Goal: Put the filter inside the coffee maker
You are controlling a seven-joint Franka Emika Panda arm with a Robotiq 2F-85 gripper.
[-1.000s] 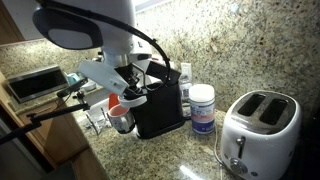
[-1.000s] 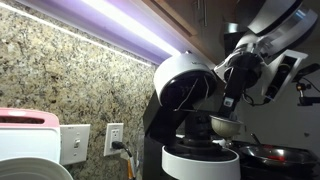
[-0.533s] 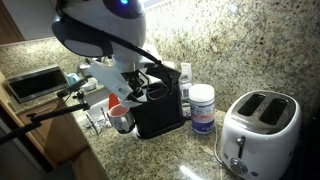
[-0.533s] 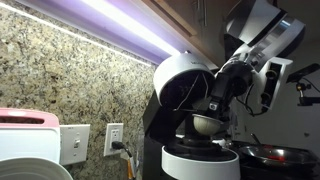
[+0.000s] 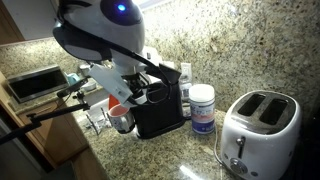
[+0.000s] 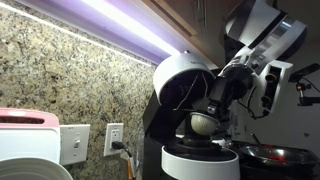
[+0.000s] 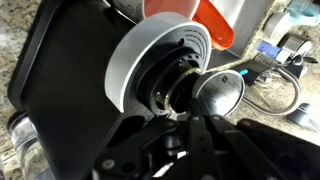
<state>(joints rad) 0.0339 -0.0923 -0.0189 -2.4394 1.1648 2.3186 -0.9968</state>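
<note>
The coffee maker (image 5: 160, 114) is a black box with a pale rounded top (image 6: 182, 82). It stands on the granite counter. My gripper (image 6: 212, 110) is shut on the filter, a small shiny metal cup. It holds the filter just under the rounded top and above the white round base (image 6: 200, 161). In the wrist view the filter (image 7: 219, 92) sits right beside the dark opening in the machine's white ring (image 7: 140, 62), with my dark fingers (image 7: 195, 120) below it. In an exterior view the arm (image 5: 105, 30) hides the filter.
A white blue-labelled jar (image 5: 202, 108) stands next to the coffee maker, and a white two-slot toaster (image 5: 258, 128) beyond it. A toaster oven (image 5: 35, 82) is at the far side. An orange cup (image 7: 214, 20) and a dark pan (image 6: 275, 155) are close by.
My gripper has shifted the filter slightly under the machine's rounded top. In the last half second it barely moved.
</note>
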